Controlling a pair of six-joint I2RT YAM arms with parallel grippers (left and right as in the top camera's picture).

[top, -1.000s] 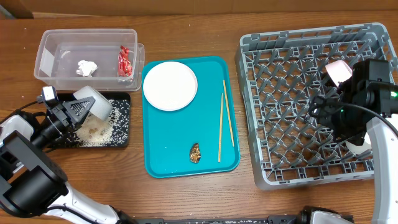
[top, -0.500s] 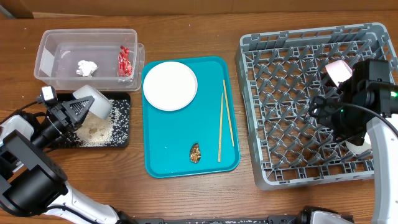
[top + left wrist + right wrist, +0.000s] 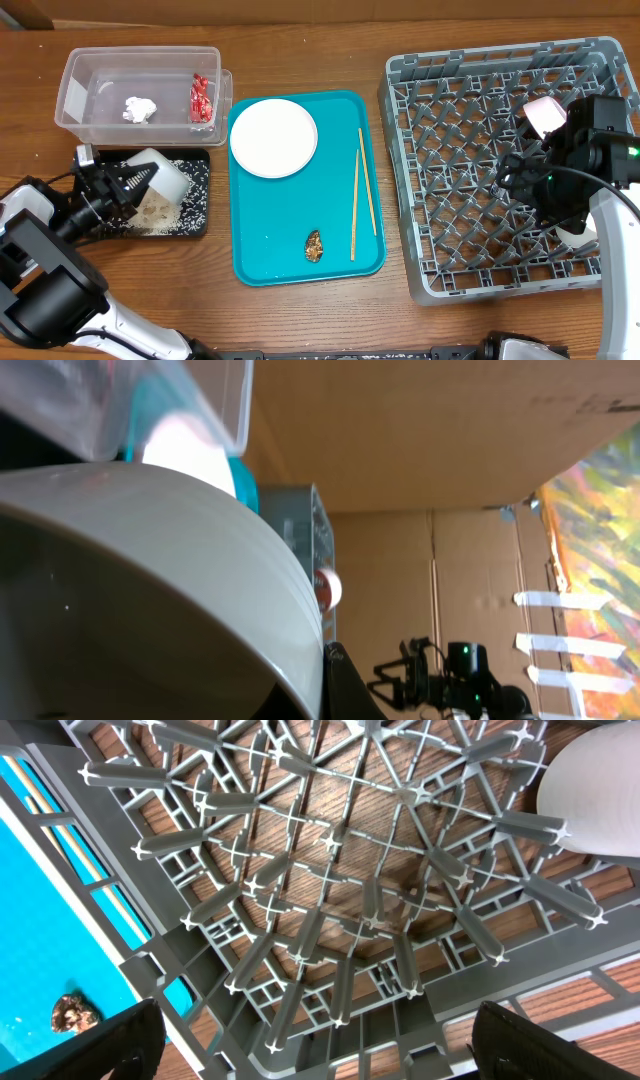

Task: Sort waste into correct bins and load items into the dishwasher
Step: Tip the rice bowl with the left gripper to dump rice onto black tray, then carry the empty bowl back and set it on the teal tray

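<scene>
I am tipping a white bowl (image 3: pixel 166 177) with my left pincer (image 3: pixel 122 181), which is clamping tight on its rim, and as I judge it I am emptying rice (image 3: pixel 160 212) onto the black tray (image 3: pixel 199 224) just below the fingers. My right pincer (image 3: pixel 315 1015) is hanging spread wide and empty over the grey rack (image 3: pixel 460 140). Next the bowl is calling for a shake-out, then a carry across to that rack, far off to my right.

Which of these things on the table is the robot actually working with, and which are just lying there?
Part of the job: clear tub, black tray, rice, red wrapper, tissue, food scrap, white bowl, pink cup, plate, chopsticks, grey rack.
Just lying about: teal tray, cardboard.
</scene>
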